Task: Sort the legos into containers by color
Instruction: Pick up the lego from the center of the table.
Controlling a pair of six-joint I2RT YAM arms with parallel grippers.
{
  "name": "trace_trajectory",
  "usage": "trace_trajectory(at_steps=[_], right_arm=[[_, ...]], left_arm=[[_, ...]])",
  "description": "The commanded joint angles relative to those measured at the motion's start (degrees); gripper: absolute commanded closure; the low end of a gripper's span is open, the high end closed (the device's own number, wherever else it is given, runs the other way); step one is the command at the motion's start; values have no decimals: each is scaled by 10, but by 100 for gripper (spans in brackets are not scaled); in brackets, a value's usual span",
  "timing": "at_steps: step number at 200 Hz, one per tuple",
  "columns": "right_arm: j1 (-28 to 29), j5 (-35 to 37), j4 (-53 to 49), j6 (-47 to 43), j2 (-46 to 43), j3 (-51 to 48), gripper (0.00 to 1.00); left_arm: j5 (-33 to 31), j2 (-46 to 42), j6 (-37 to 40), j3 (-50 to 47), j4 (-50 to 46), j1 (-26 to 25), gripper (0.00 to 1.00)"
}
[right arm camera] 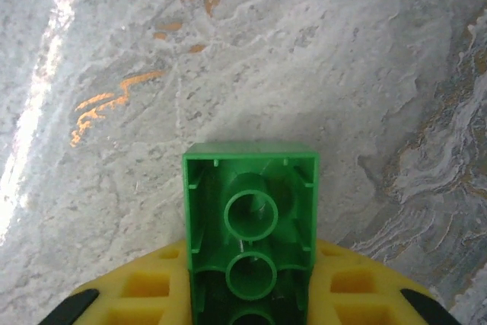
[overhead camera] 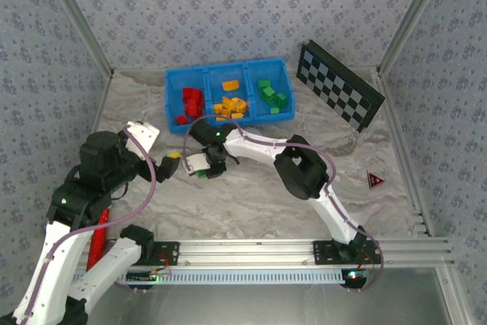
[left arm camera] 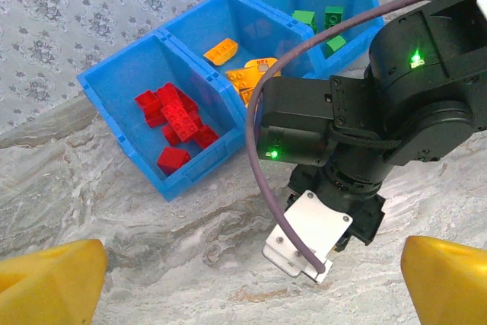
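- The right end effector [overhead camera: 202, 167] is clamped on one green lego [right arm camera: 250, 226], held between its yellow fingers [right arm camera: 144, 291] just above the marbled surface [overhead camera: 251, 203].
- The left end effector [left arm camera: 247, 291] stands wide open and carries nothing, just at 9 o'clock of the right one.
- The blue tray [overhead camera: 173, 89] lies near, at 12 o'clock of the held brick, with a bare strip of surface between them.
- Open room spreads from 4 to 6 o'clock. A checkered board [overhead camera: 340, 84] leans at 2 o'clock, by the far wall.
- The tray has three compartments: about six red legos [left arm camera: 179, 116] at 11 o'clock, about six orange legos [overhead camera: 230, 106] at 12, and about four green legos [overhead camera: 271, 95] at 1.
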Motion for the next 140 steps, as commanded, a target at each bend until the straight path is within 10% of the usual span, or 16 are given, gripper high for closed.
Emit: trace_trajectory(at_steps=[1,75,140], right_arm=[[-12,32,-6,27,-22,-18,80],[-195,73,41,303,-269,-152,84],[-298,101,-95,468,-166,41,83]], left_arm=[[-2,-10,10,-2,10,-3,1],[-7,23,22,5,34,-7,1],[-9,65,23,27,27,-11,1]])
